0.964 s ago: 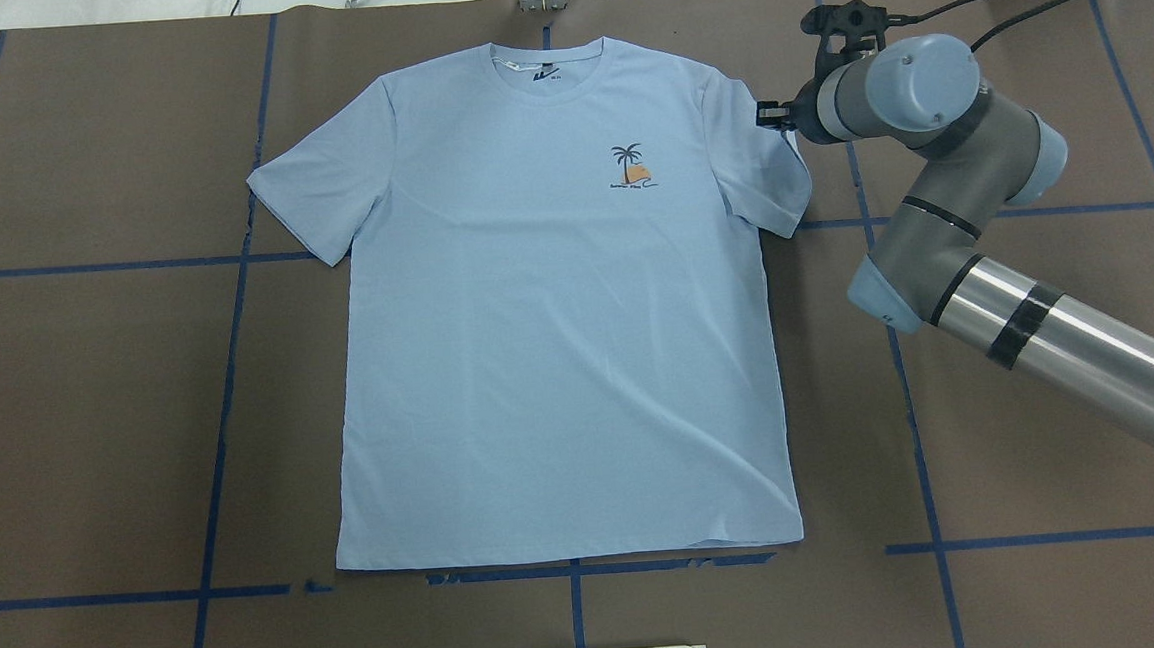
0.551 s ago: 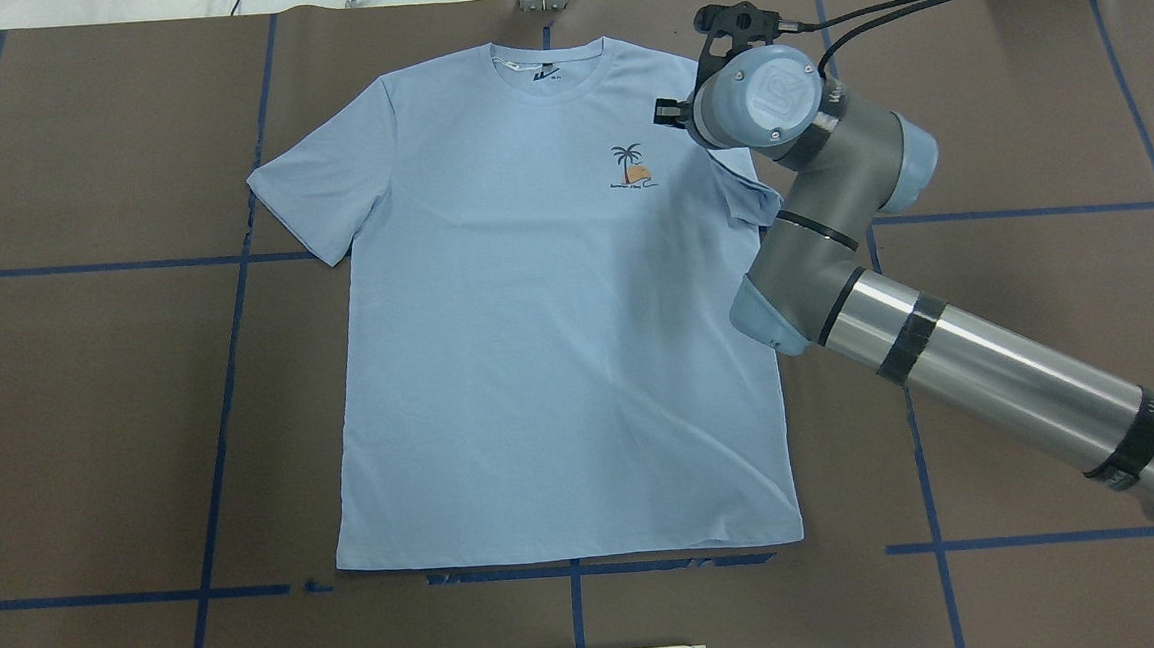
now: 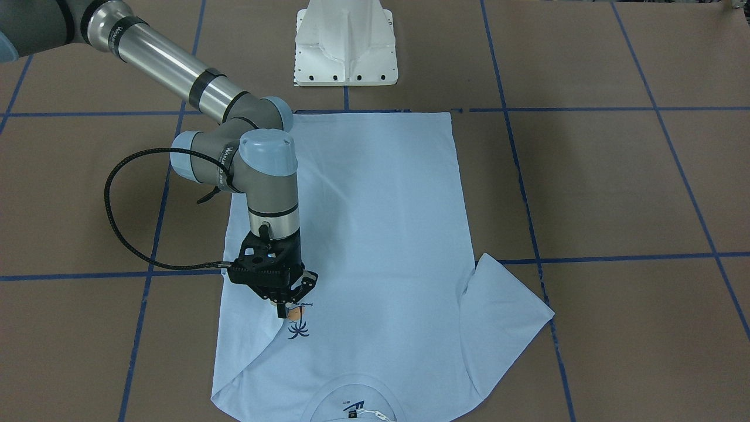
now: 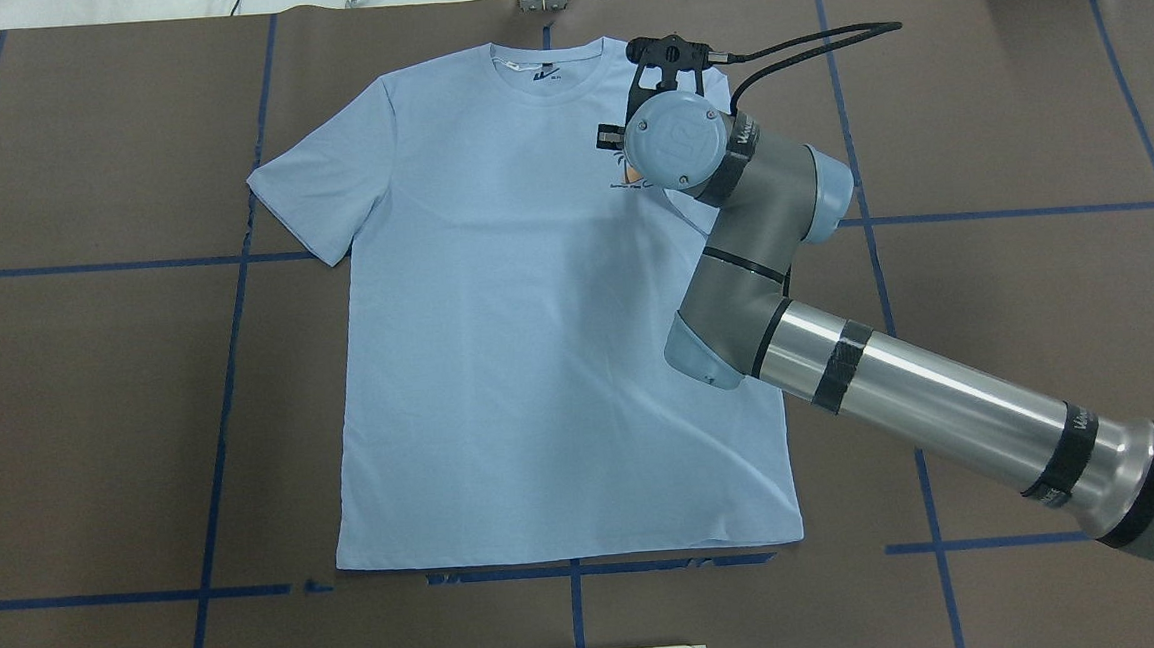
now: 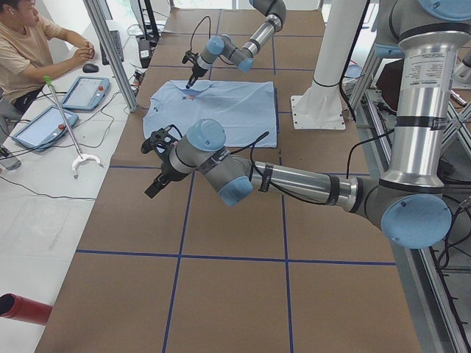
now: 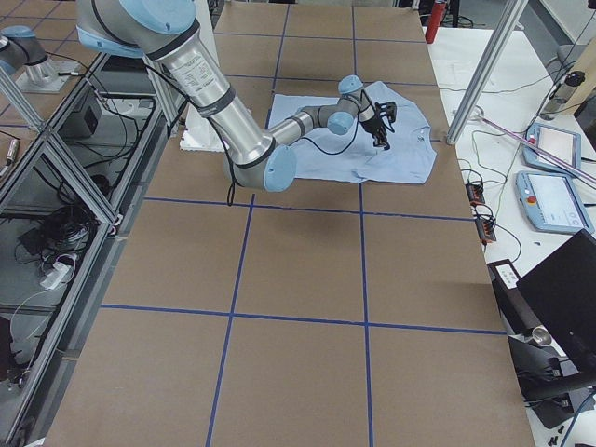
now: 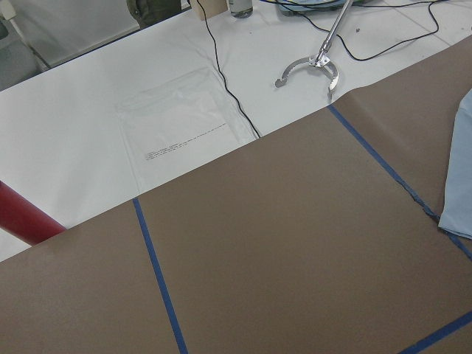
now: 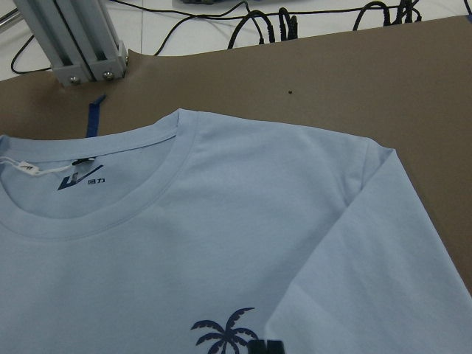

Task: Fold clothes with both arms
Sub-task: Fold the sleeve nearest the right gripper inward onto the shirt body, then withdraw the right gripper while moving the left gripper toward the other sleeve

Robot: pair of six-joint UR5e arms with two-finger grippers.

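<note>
Spread front up on the brown surface with its blue tape lines: a light blue T-shirt, collar toward the far edge, hem toward the robot's white base. Sleeve on the robot's right folded inward over the chest, its edge lying at the palm tree print; other sleeve flat and spread outward. Pinched together on the edge of the folded sleeve, just beside the print: the right fingers, pointing down at a slant, wrist tilted above them. Right arm reaching in over the shirt's side. Well apart from the shirt, above bare brown paper toward the surface's left end: the left fingers, tilted downward off the left arm. Seen from the side camera alone, so cannot tell whether open or closed. From the left wrist camera: brown paper, tape, a corner of the shirt at the edge, and a white table beyond with a metal grabber tool. Seated at that end, a person beside two tablets.
</note>
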